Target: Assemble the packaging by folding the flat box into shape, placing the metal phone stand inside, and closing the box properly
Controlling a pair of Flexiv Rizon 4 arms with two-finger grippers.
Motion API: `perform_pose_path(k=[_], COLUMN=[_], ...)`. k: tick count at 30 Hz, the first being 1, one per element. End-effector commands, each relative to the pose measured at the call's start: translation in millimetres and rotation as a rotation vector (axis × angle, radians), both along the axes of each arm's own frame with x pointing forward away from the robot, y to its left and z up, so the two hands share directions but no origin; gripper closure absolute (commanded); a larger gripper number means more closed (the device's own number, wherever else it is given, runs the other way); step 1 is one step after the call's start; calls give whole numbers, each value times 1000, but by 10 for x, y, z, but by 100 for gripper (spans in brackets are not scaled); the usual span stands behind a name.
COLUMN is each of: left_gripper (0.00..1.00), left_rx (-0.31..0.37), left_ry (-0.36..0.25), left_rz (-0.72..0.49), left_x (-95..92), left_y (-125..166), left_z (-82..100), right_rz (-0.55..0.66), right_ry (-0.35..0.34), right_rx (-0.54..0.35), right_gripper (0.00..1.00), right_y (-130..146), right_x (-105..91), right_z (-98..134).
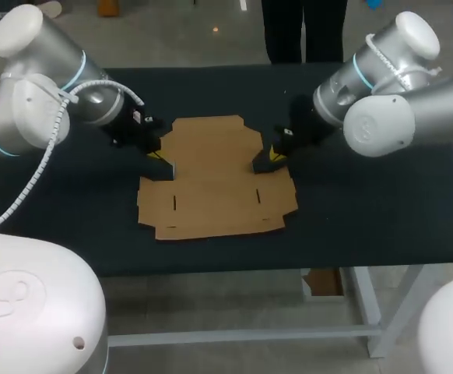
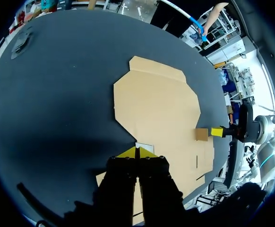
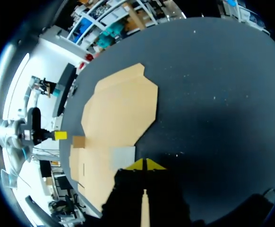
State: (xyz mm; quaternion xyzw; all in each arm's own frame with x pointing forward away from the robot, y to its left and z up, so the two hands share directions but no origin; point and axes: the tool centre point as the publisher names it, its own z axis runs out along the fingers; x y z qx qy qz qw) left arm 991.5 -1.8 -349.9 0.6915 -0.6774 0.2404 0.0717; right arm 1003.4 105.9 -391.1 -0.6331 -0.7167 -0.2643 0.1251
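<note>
The flat brown cardboard box [image 1: 215,175] lies unfolded in the middle of the dark table. My left gripper [image 1: 161,156] is shut, with its yellow tips above the box's left edge. In the left wrist view the tips [image 2: 137,152] are above the table beside a small pale flap [image 2: 145,147]. Shut as well, my right gripper [image 1: 265,162] moves above the box's right edge. Its tips [image 3: 145,164] sit next to a lifted pale flap [image 3: 123,157] of the cardboard [image 3: 121,109]. Neither gripper holds anything. No metal phone stand shows in any view.
The dark table [image 1: 366,210] stretches bare on all sides of the box. A small dark object [image 2: 22,42] lies near the table's edge, far from my left gripper. My other arm's gripper [image 2: 218,131] shows across the box beside a small raised flap [image 2: 201,134].
</note>
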Motion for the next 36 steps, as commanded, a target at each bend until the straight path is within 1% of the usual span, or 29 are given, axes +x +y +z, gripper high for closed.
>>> perform_pose_path(k=[1, 6, 11, 19, 23, 26, 30, 34, 36], left_gripper=[100, 100, 100, 100, 100, 100, 100, 100, 100], left_rx=[2, -7, 0, 8, 12, 18, 14, 14, 15], left_ry=[11, 23, 36, 27, 22, 29, 45, 43, 40], left_rz=[3, 11, 29, 55, 66, 76, 91, 112, 122], left_x=[-38, -98, -140, -358, -504, -605, -733, -906, -1008], left_y=[58, 123, 199, 264, 282, 277, 294, 341, 369], left_z=[108, 209, 286, 494, 561, 539, 499, 524, 529], right_rz=[46, 71, 76, 107, 110, 117, 125, 129, 129], right_ry=[42, 65, 82, 105, 105, 105, 112, 116, 114], right_rx=[77, 104, 100, 94, 77, 78, 79, 81, 81], right_gripper=[100, 100, 100, 100, 100, 100, 100, 100, 100], right_y=[-136, -260, -365, -493, -544, -584, -620, -648, -654], right_x=[46, 40, 17, -90, -195, -296, -421, -538, -647], right_z=[74, 134, 199, 370, 451, 490, 488, 476, 459])
